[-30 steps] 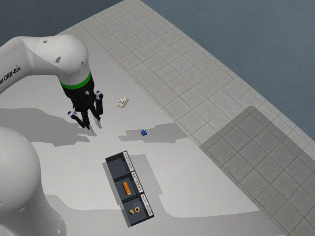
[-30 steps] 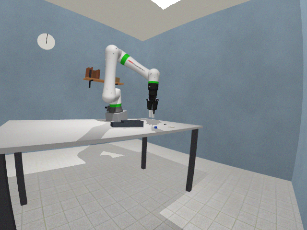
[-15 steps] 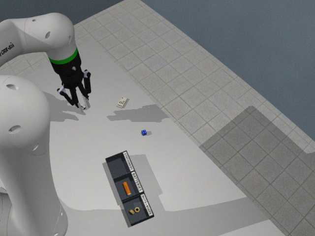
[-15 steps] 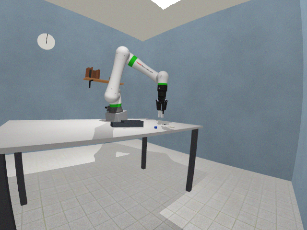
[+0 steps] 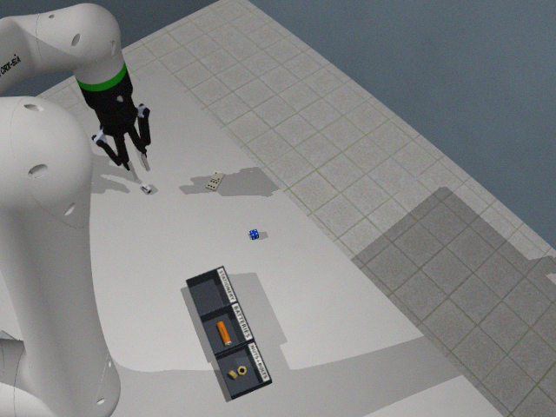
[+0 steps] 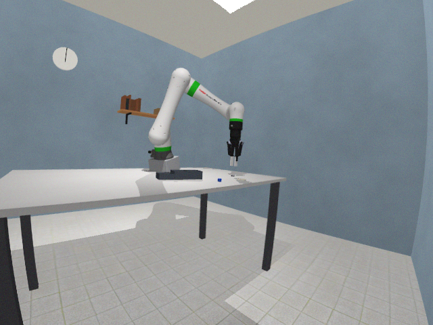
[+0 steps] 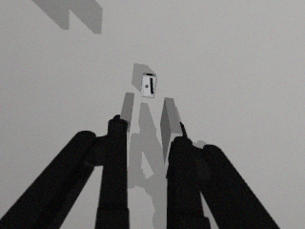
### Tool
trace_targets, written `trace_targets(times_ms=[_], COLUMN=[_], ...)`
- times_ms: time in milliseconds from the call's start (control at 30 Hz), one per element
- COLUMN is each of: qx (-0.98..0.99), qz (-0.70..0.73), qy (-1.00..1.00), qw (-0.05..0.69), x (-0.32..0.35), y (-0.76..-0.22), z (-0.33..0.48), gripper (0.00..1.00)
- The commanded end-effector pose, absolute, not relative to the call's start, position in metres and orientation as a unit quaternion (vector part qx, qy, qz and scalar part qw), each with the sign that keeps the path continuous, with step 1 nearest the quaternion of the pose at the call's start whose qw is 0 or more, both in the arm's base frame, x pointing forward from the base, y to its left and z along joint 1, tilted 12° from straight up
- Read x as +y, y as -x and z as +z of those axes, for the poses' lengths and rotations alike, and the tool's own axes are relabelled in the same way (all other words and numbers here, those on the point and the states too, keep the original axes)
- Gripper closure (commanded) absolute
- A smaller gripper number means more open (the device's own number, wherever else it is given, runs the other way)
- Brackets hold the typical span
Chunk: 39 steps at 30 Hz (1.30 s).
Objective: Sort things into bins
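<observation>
My gripper [image 5: 136, 167] hangs a little above the table at the far left, fingers narrowly apart with nothing between them; it also shows in the wrist view [image 7: 148, 126]. A small white block with a black slot, perhaps a sharpener [image 5: 146, 188], lies on the table just ahead of the fingertips. A cream domino [image 5: 215, 181] lies to its right. A blue die [image 5: 254, 234] sits nearer the middle. The dark three-part bin [image 5: 228, 332] is labelled stationery, batteries, nuts+bolts. An orange battery [image 5: 223, 332] lies in the middle part, and two brass nuts [image 5: 235, 372] in the near part.
The stationery compartment [image 5: 207, 292] holds nothing. The table's far edge runs just behind the domino, with tiled floor beyond. The robot's own white arm [image 5: 44, 251] fills the left of the top view.
</observation>
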State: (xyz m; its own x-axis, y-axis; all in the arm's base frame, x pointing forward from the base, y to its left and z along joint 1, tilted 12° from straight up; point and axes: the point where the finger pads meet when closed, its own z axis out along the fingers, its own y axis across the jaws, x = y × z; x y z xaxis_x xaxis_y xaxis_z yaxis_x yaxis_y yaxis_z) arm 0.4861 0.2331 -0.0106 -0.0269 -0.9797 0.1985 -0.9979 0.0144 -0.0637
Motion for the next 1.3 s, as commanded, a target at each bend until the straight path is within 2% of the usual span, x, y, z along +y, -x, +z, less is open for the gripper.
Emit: trace_targets(times_ms=[0,800,1267], qx=[-0.711,-0.711,-0.711], qz=[0.093,0.093,0.093], qy=[-0.696,-0.696,-0.696], qw=[0.049,0.049,0.049], x=[0.233,0.232,0.221], y=[-0.486,-0.486,-0.489], z=[-0.01,-0.01,-0.065], gripper=[0.74,0.74,0.74])
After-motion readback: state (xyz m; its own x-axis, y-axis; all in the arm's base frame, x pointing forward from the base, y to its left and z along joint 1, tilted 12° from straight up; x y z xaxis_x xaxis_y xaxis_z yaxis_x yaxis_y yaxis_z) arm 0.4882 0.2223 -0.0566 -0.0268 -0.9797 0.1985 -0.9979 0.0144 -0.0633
